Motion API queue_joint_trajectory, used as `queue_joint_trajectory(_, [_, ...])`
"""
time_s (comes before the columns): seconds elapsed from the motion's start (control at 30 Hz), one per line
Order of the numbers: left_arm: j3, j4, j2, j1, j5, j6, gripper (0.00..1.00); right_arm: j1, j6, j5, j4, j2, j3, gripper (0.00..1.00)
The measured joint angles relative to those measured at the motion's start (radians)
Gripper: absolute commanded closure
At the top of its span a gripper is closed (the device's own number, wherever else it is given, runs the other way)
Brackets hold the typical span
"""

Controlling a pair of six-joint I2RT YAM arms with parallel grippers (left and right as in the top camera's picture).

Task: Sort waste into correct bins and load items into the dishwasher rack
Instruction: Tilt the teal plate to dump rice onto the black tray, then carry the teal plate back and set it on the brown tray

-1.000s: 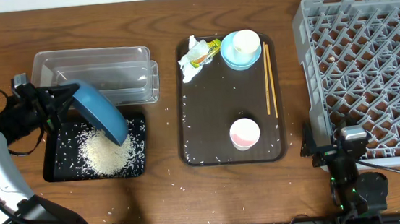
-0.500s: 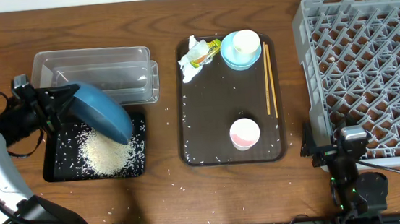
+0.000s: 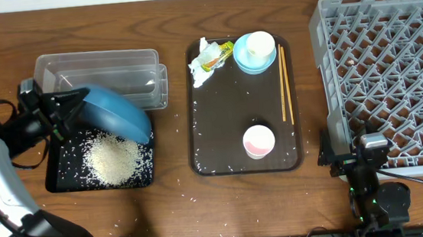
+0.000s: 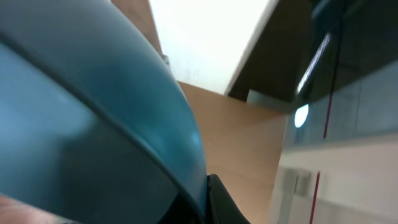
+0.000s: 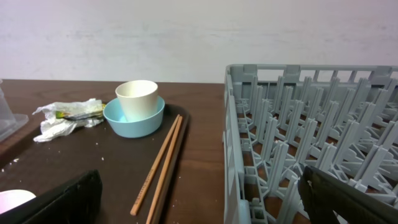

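My left gripper (image 3: 64, 114) is shut on the rim of the large dark-blue bowl (image 3: 119, 115), which hangs tipped over the black tray (image 3: 55, 177). A heap of white rice (image 3: 111, 158) lies in that tray. In the left wrist view the bowl (image 4: 93, 118) fills the left part of the frame, with one finger (image 4: 221, 202) against its rim. On the brown serving tray (image 3: 220, 133) are the tissue (image 3: 199, 70), the yellow wrapper (image 3: 223, 52), the white cup (image 3: 260, 45) inside the light-blue bowl (image 3: 246, 60), the pink cup (image 3: 259, 140) and the chopsticks (image 3: 285, 85). My right gripper (image 5: 199, 202) stands open and empty beside the grey rack (image 3: 392, 72).
The clear tub (image 3: 96, 71) sits just behind the black tray, partly under the bowl. Stray rice grains (image 3: 180, 181) dot the table between the two trays. The rack's near-left corner (image 5: 233, 143) is close in front of my right gripper.
The dark-blue bowl has swung to the right and turned flatter over the black tray, held by my left gripper. The right arm has not moved.
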State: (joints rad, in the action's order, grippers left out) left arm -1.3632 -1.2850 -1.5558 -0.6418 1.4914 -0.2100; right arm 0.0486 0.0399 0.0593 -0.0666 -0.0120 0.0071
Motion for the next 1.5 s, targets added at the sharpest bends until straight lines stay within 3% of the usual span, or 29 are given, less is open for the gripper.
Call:
queue_joint_trajectory(0.3, [0.000,0.029,0.103,0.131,0.029,0.021,0.94,0.000,0.000,0.000,0.000,0.000,0.000,0.01])
queue_joint_trajectory(0.5, [-0.037,0.218,0.163,0.297,-0.065,-0.069,0.94,0.000,0.000,0.000,0.000,0.000,0.000,0.01])
queue_joint_trajectory(0.77, [-0.073,0.557,0.279,0.731,-0.560,-0.271,0.93,0.000,0.000,0.000,0.000,0.000,0.000,0.01])
queue_joint_trajectory(0.97, [-0.084,0.592,0.248,1.102,-1.062,-0.310,0.94,0.000,0.000,0.000,0.000,0.000,0.000,0.01])
queue_joint_trajectory(1.1, [-0.084,0.631,0.147,1.253,-1.298,-0.311,0.94,0.000,0.000,0.000,0.000,0.000,0.000,0.01])
queue_joint_trajectory(1.3, [-0.084,0.727,-0.045,1.370,-1.432,-0.261,0.93,0.000,0.000,0.000,0.000,0.000,0.000,0.01])
queue_joint_trajectory(1.5, [-0.084,0.790,-0.183,1.380,-1.471,-0.226,0.94,0.000,0.000,0.000,0.000,0.000,0.000,0.01])
